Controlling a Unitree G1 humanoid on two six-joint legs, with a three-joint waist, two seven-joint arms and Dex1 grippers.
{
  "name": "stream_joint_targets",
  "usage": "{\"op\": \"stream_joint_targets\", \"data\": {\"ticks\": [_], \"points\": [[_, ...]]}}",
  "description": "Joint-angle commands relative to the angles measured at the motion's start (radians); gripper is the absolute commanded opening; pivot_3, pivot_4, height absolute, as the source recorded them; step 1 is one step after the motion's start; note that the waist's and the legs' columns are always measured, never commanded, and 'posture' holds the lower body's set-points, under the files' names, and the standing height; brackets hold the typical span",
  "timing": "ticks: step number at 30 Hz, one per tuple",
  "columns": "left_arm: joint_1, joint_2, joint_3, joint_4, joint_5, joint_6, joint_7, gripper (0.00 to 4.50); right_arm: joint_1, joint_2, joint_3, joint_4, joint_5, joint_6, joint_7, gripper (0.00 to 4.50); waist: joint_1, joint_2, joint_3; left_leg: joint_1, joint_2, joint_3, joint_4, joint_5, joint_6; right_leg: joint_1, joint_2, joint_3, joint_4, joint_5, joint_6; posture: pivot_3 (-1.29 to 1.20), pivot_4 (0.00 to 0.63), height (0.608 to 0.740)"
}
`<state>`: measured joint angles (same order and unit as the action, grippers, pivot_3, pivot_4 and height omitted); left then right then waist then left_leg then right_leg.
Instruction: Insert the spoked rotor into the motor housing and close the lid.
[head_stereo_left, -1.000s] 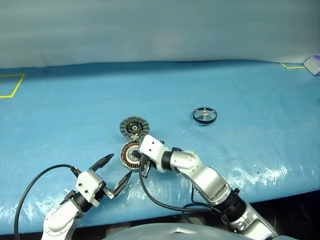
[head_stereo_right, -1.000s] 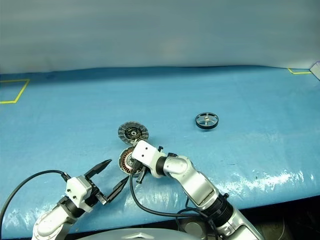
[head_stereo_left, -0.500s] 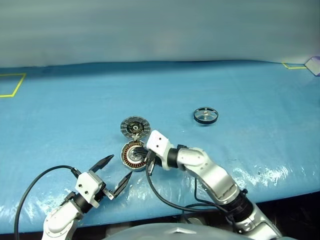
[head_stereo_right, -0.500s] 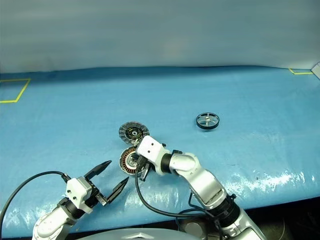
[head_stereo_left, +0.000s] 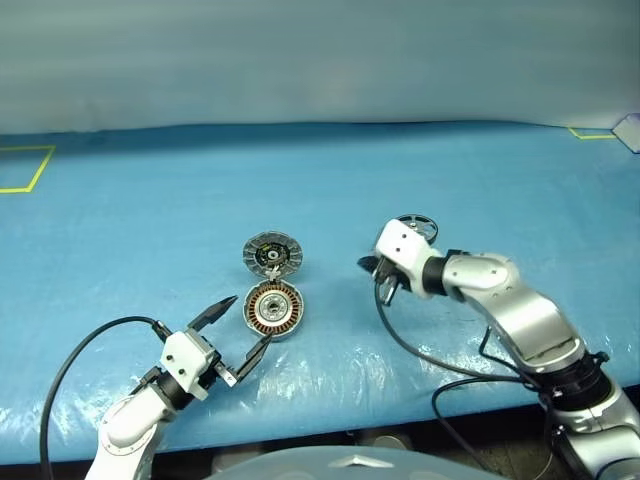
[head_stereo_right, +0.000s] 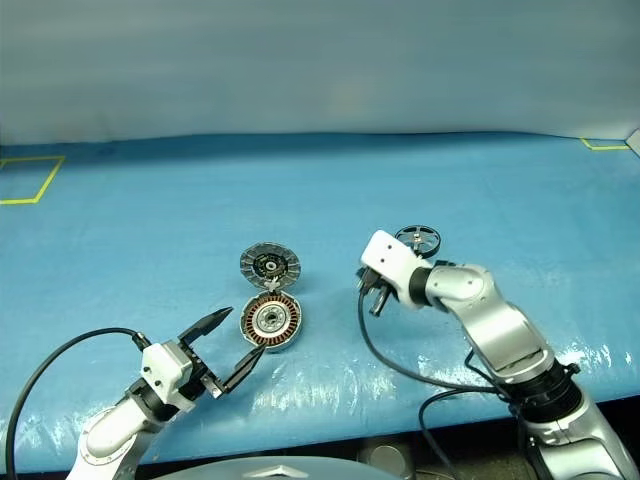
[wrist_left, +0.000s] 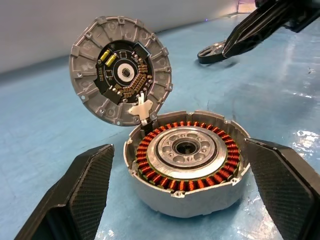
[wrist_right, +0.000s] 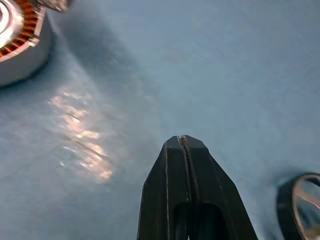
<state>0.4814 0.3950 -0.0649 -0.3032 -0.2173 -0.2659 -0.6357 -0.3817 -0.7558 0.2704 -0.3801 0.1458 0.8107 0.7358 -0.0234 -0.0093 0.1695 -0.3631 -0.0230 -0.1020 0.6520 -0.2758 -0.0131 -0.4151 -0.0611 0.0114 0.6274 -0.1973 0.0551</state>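
Motor housing (head_stereo_left: 274, 309): set on the table cover (head_stereo_left: 130, 240), taken as the reference.
Lid (head_stereo_left: 271, 253): directly behind the housing, joined at its far edge, laid open.
Spoked rotor (head_stereo_right: 417, 238): well to the right of the housing and further back.
Left gripper (head_stereo_left: 232, 334): just before the housing, to its left.
Right gripper (head_stereo_left: 372, 266): between housing and rotor, nearer the rotor.

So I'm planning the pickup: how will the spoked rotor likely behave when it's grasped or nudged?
The spoked rotor is probably rigid, given its black rim and metal spokes. Lying flat on the blue sheet, it should slide rather than roll when nudged; set on edge, it could roll. With such a low rim, the right gripper, fingers shut now, may get little to hold.
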Motion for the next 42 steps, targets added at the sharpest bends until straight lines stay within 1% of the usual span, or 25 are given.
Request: {"op": "stream_joint_targets", "data": {"ticks": [1, 5, 9, 17, 19, 21, 23, 27, 31, 35, 38, 42], "points": [[-0.009, -0.004, -0.029, -0.039, 0.006, 0.008, 0.0, 4.5, -0.071, -0.076, -0.016, 0.048, -0.019, -0.019, 0.072, 0.03, 0.0, 0.0, 0.0, 0.0, 0.0, 0.0, 0.0, 0.0, 0.0, 0.0, 0.0, 0.0, 0.0, 0.0, 0.0, 0.0, 0.15, 0.74], [-0.031, -0.013, -0.065, -0.053, 0.023, 0.039, 0.017, 4.5, -0.182, -0.146, 0.004, 0.175, -0.061, -0.074, 0.151, 0.03, -0.001, 0.0, 0.0, 0.0, 0.0, 0.001, 0.0, -0.001, 0.001, 0.0, 0.0, 0.0, -0.001, 0.0, 0.0, 0.0, 0.15, 0.74], [-0.048, -0.026, -0.097, -0.064, 0.035, 0.067, 0.031, 4.5, -0.288, -0.177, 0.023, 0.327, -0.11, -0.146, 0.215, 0.03, -0.001, 0.0, 0.001, 0.0, 0.0, 0.001, 0.001, -0.001, 0.001, 0.0, 0.0, 0.001, -0.001, 0.001, 0.001, 0.0, 0.15, 0.74], [-0.064, -0.042, -0.131, -0.059, 0.06, 0.068, 0.054, 4.5, -0.508, -0.153, 0.08, 0.718, -0.217, -0.316, 0.329, 0.03, -0.001, 0.002, 0.002, 0.0, 0.0, 0.003, 0.001, -0.001, 0.001, 0.0, 0.0, 0.002, -0.001, 0.002, 0.001, 0.0, 0.15, 0.74], [-0.067, -0.046, -0.132, -0.054, 0.065, 0.065, 0.062, 4.5, -0.546, -0.138, 0.102, 0.792, -0.245, -0.353, 0.362, 0.4, -0.003, 0.002, 0.002, 0.0, 0.0, 0.003, 0.001, -0.001, 0.001, 0.0, 0.0, 0.002, -0.001, 0.002, 0.001, 0.0, 0.15, 0.74], [-0.065, -0.05, -0.132, -0.053, 0.068, 0.063, 0.07, 4.5, -0.565, -0.124, 0.11, 0.836, -0.265, -0.377, 0.382, 0.95, -0.003, 0.002, 0.002, 0.0, 0.0, 0.003, 0.001, -0.001, 0.001, 0.0, 0.0, 0.002, -0.001, 0.003, 0.0, 0.0, 0.15, 0.74], [-0.061, -0.047, -0.133, -0.05, 0.07, 0.06, 0.073, 4.5, -0.573, -0.098, 0.117, 0.867, -0.28, -0.395, 0.392, 1.61, -0.003, 0.002, 0.002, 0.0, 0.0, 0.003, 0.001, -0.001, 0.002, 0.0, 0.0, 0.002, -0.001, 0.005, -0.002, 0.0, 0.15, 0.74], [-0.052, -0.042, -0.134, -0.05, 0.07, 0.057, 0.072, 4.5, -0.575, -0.032, 0.113, 0.901, -0.331, -0.392, 0.317, 2.91, -0.006, 0.002, 0.002, -0.001, 0.0, 0.003, 0.001, -0.001, 0.002, -0.001, 0.0, 0.002, -0.001, 0.006, 0.001, 0.0, 0.15, 0.74], [-0.044, -0.036, -0.127, -0.044, 0.068, 0.047, 0.069, 4.5, -0.551, 0.012, 0.098, 0.883, -0.339, -0.345, 0.302, 2.91, -0.003, 0.003, 0.002, -0.001, 0.0, 0.003, 0.001, -0.001, 0.002, -0.001, 0.0, 0.003, -0.001, 0.007, 0.001, 0.0, 0.15, 0.74], [-0.045, -0.032, -0.125, -0.034, 0.068, 0.045, 0.064, 4.5, -0.53, 0.076, 0.052, 0.862, -0.313, -0.226, 0.246, 2.91, -0.003, 0.003, 0.002, -0.001, -0.001, 0.003, 0.001, -0.001, 0.002, -0.001, -0.001, 0.003, -0.001, 0.007, 0.0, 0.0, 0.15, 0.74], [-0.044, -0.032, -0.127, -0.026, 0.068, 0.041, 0.063, 4.5, -0.511, 0.096, 0.031, 0.828, -0.299, -0.144, 0.23, 2.91, -0.001, 0.003, 0.002, -0.001, -0.001, 0.002, 0.001, -0.001, 0.002, -0.001, -0.001, 0.003, -0.001, 0.007, 0.0, 0.0, 0.15, 0.74], [-0.046, -0.032, -0.131, -0.016, 0.065, 0.039, 0.058, 4.5, -0.484, 0.087, 0.039, 0.792, -0.295, -0.082, 0.233, 2.91, -0.001, 0.003, 0.002, -0.002, -0.001, 0.002, 0.001, -0.001, 0.002, -0.001, -0.001, 0.003, -0.001, 0.007, 0.0, 0.0, 0.15, 0.74]]}}
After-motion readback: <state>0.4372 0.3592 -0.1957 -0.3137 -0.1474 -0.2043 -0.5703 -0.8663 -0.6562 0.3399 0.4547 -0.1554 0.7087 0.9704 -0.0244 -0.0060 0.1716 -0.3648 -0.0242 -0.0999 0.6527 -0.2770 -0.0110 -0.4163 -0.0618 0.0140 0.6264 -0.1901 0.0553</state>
